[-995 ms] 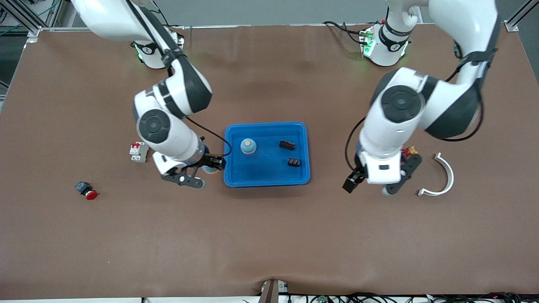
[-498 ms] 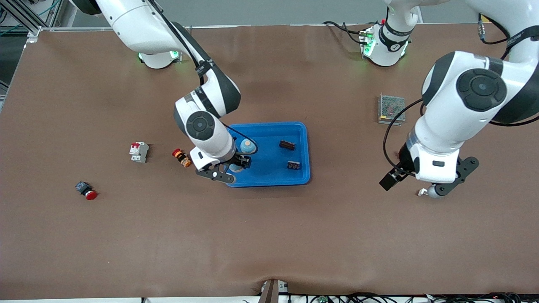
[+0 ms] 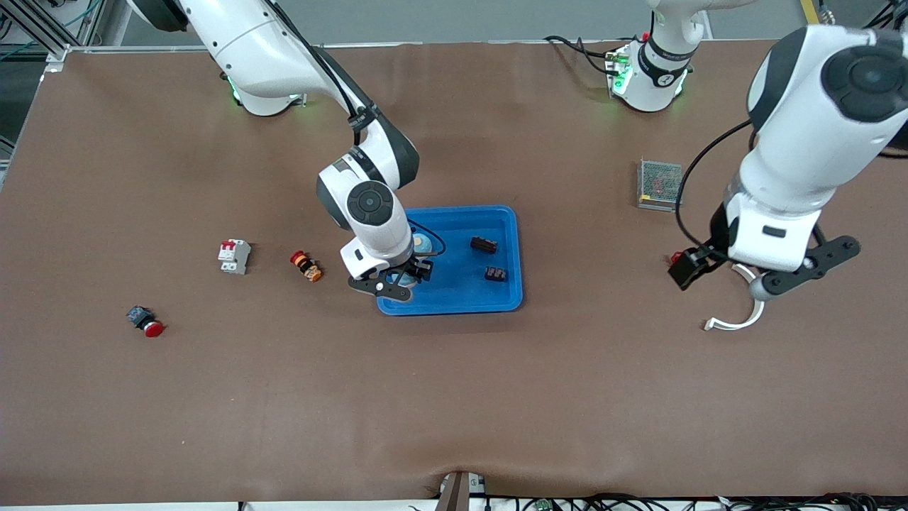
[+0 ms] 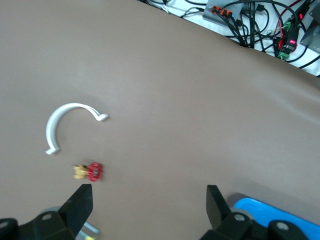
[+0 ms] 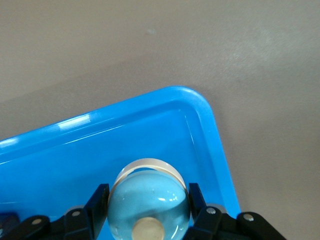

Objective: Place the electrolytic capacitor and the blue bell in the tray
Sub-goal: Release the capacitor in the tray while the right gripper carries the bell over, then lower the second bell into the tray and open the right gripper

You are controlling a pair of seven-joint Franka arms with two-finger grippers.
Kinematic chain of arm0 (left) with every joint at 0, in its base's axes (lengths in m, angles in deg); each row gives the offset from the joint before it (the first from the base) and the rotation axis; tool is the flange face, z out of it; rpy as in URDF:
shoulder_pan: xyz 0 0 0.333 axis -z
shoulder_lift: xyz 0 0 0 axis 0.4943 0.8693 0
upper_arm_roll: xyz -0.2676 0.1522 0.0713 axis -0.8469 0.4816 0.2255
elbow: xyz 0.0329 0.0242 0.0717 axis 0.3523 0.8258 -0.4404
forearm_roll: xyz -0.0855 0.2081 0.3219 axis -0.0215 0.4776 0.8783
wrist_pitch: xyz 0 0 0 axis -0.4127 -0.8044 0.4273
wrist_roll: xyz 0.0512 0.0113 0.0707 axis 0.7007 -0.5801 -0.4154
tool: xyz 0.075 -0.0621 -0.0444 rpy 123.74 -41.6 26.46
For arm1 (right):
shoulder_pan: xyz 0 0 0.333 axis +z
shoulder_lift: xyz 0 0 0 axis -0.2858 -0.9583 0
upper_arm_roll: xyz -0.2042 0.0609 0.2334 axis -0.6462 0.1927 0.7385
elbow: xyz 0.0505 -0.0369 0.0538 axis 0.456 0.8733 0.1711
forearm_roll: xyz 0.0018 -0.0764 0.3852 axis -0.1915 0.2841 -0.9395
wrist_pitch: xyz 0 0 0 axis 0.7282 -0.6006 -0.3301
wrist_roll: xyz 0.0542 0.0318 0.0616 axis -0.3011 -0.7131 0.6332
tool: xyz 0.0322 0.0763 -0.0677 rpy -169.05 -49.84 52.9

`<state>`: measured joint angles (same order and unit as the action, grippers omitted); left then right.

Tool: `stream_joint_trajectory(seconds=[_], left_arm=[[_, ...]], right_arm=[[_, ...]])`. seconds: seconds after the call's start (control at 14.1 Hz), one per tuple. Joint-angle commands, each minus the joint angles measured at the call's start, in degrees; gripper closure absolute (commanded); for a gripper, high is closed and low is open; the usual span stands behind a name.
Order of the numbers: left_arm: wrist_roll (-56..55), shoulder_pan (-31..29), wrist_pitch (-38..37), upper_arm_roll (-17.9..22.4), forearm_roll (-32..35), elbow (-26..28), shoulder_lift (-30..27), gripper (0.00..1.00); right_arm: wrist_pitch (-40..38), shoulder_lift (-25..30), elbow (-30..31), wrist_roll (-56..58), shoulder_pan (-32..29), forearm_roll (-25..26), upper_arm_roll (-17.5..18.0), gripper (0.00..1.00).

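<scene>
The right tool (image 3: 401,275) is clenched on a pale blue bell (image 5: 148,202), its two fingers (image 5: 98,201) pressed against either side of the dome, and it hangs over the corner of the blue tray (image 3: 507,301) nearest the front camera at the right arm's end. A second blue bell (image 3: 424,243) sits in the tray at about twelve o'clock from the held one (half hidden by the wrist). Two small dark parts (image 3: 484,245) also lie in the tray, toward its three o'clock side. The left tool (image 4: 150,205) is spread wide and holds nothing, up over the bench above a white curved clip (image 4: 65,123) and a small red and gold part (image 4: 89,171).
</scene>
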<state>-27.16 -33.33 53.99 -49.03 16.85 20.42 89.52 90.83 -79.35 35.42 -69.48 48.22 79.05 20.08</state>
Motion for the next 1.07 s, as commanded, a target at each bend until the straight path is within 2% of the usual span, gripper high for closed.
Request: stream_joint_trajectory(seconds=[0.0, 0.43, 0.64, 1.0], left_arm=[[7.27, 0.45, -0.09, 4.47, -3.61, 4.94, -6.22, 0.00], [23.17, 1.77, -3.42, 12.12, -7.57, 7.66, -12.63, 0.00], [28.11, 4.31, -8.86, 16.69, -9.58, 7.41, -14.66, 0.00], [29.79, 4.06, -13.89, 17.58, -12.05, 8.37, -18.88, 0.00]], right_arm=[[2.49, -0.93, 0.69, -1.67, 0.81, 1.19, -0.63, 0.57], [5.57, -3.04, 0.69, -1.67, 1.61, 1.28, -0.72, 0.56], [6.71, -3.83, 0.61, -1.67, 1.78, 1.28, -0.72, 0.56], [7.15, -4.54, 0.61, -1.67, 1.87, 2.16, -0.72, 0.54]])
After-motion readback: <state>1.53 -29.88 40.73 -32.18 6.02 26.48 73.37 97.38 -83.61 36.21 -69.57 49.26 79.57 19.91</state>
